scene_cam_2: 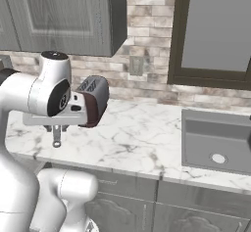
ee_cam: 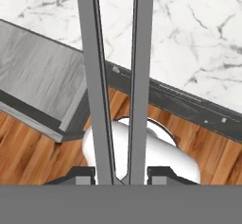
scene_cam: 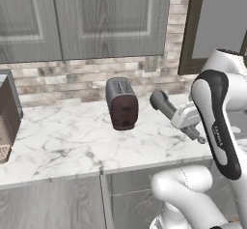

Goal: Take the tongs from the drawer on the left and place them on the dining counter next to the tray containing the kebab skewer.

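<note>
In the hand view the gripper [ee_cam: 121, 175] is clamped on the tongs [ee_cam: 118, 76], whose two grey arms run up from between the dark fingertips [ee_cam: 80, 175] and reach out over the edge of the marble worktop [ee_cam: 198, 43]. One toaster [scene_cam: 121, 102] stands on that worktop against the brick wall, and one sink [scene_cam_2: 215, 140] is set into it well to the toaster's right. No writing can be read but "FRANKA" on the arm.

The bench [scene_cam: 58, 141] is left bare across its front but holds a brown object toward nine o'clock of the toaster [scene_cam: 122, 102], which stands mid-slab. At three o'clock a sink [scene_cam_2: 215, 140] is sunk; overhead, cabinets [scene_cam: 87, 18] seem well clear.
</note>
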Tool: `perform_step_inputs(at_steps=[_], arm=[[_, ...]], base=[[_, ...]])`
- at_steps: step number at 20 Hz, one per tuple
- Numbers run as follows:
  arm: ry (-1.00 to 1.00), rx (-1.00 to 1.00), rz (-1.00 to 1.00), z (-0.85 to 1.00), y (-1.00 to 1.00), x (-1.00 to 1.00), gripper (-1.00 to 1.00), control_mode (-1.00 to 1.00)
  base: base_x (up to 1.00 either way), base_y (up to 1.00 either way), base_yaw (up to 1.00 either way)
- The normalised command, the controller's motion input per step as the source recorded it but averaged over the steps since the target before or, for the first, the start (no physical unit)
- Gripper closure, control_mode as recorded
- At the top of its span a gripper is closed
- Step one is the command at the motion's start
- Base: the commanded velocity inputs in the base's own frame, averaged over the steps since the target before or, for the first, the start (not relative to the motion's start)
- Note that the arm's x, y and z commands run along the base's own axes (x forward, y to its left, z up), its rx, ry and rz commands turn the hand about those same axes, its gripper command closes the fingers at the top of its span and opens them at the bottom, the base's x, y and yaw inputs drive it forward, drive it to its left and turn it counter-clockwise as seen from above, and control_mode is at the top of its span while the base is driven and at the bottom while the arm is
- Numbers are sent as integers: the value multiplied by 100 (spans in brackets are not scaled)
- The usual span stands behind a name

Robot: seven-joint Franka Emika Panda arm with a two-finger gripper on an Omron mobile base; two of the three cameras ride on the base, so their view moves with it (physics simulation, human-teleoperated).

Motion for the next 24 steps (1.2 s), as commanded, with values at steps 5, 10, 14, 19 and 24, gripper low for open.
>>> perform_step_inputs(at_steps=[5,10,14,19,24], arm=[[0,0,0,10,0,0,100,-100],[0,0,0,0,0,0,100,-100],[0,0,0,0,0,0,100,100],[0,0,0,0,0,0,100,100],[0,0,0,0,0,0,100,100]], base=[[0,0,0],[0,0,0],[-1,0,0],[-78,-12,-9],[-98,-25,-18]])
